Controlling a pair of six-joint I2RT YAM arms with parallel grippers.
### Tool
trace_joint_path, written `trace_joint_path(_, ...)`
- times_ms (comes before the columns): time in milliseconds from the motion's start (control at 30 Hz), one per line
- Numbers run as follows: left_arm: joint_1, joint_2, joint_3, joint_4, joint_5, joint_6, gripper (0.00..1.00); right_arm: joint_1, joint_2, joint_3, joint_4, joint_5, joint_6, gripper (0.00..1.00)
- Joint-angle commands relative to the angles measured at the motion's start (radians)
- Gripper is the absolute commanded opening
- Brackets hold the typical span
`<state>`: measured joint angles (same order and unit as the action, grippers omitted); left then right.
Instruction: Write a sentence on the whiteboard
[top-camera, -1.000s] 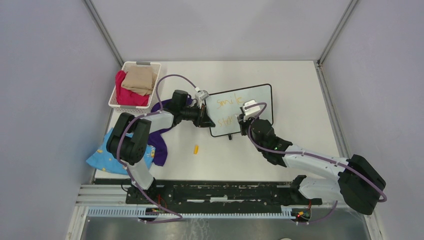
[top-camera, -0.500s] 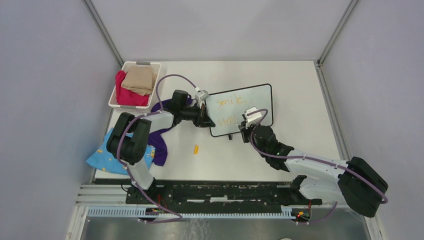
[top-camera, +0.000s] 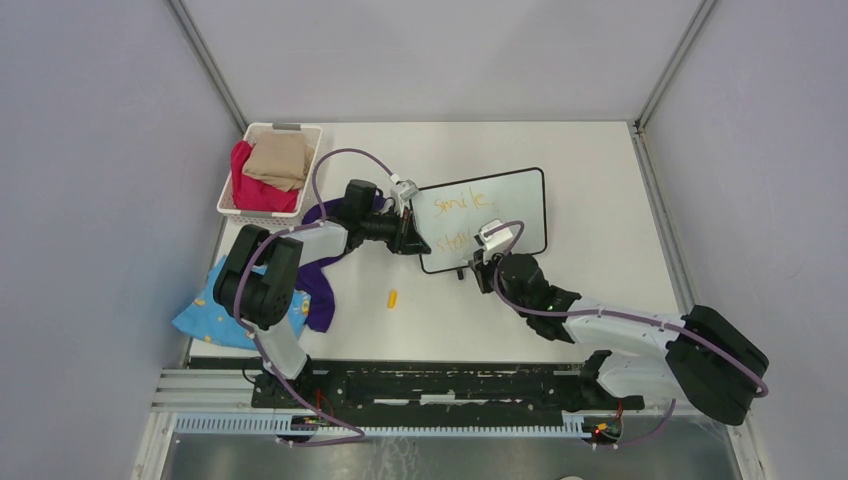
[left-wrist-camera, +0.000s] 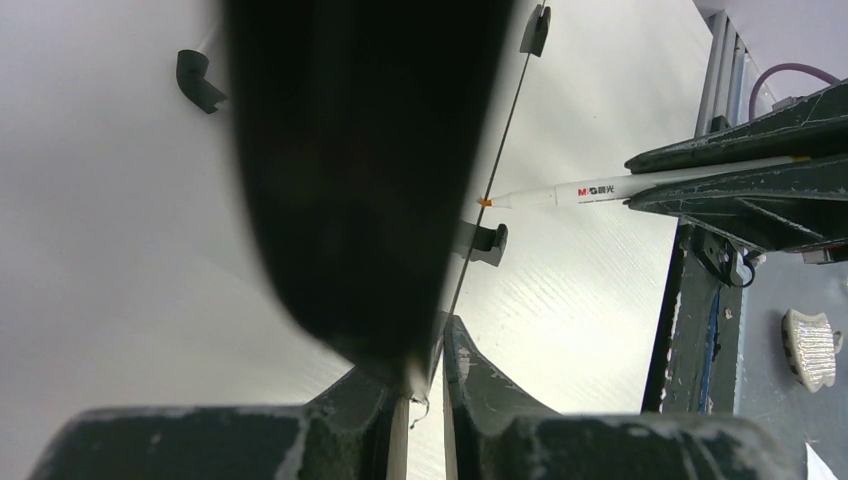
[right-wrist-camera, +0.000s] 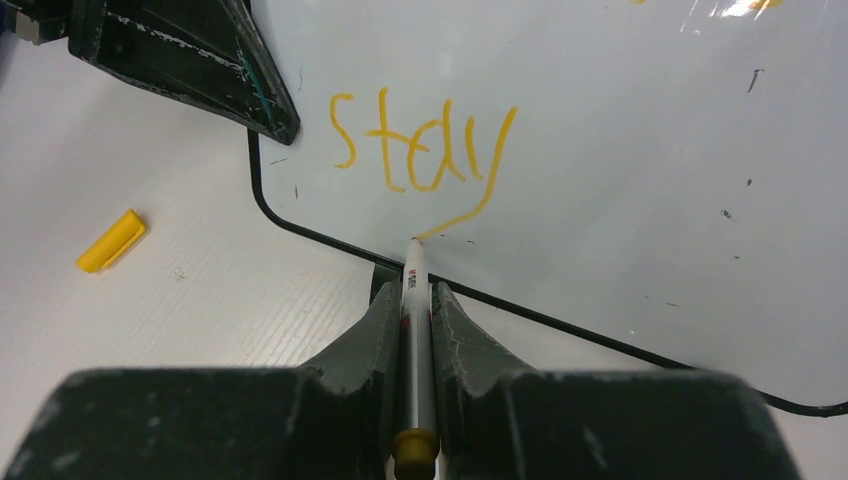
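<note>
With right gripper (right-wrist-camera: 415, 290) pinched narrow on orange marker (right-wrist-camera: 418, 340), drags tip down-left through the "y" tail, finishing "stay" in the sentence (right-wrist-camera: 425, 150). Against a second ago: sits pulled back toward the near edge of the whiteboard (top-camera: 515, 195), word now uncovered. Tip touching board just inside the frame, at tail end. With left gripper (top-camera: 412, 238), clamps board's left edge, narrow, unchanged. Whiteboard propped up mid-table, slightly skewed, "smile" on upper line. Means line two nearly done. Probably needs lift away from board. Yellow cap (right-wrist-camera: 110, 240) loose on table (top-camera: 600, 170), near board corner.
</note>
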<state>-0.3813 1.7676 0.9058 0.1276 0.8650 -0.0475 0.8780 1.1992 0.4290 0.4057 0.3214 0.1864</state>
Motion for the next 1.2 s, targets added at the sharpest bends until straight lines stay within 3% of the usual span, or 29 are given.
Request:
trace_joint_path(0,-0.043,0.055,-0.015,-0.146,-0.123,0.104,0.02,-0.003,-0.046,0.032,0.021,0.049,-0.005,0.0)
trace_joint_path(333,-0.044,0.055,-0.014,-0.146,-0.128,0.104,0.02,-0.052,-0.278,-0.017,0.002,0.2,-0.065,0.0)
trace_joint_path(767,-0.044,0.062,-0.012,-0.148,-0.136,0.101,0.02,-0.063,-0.198,0.05,0.017,0.104,-0.097,0.0)
trace_joint_path(1167,-0.044,0.062,-0.011,-0.152,-0.136,0.103,0.02,-0.062,-0.137,0.087,0.029,0.123,-0.096,0.0)
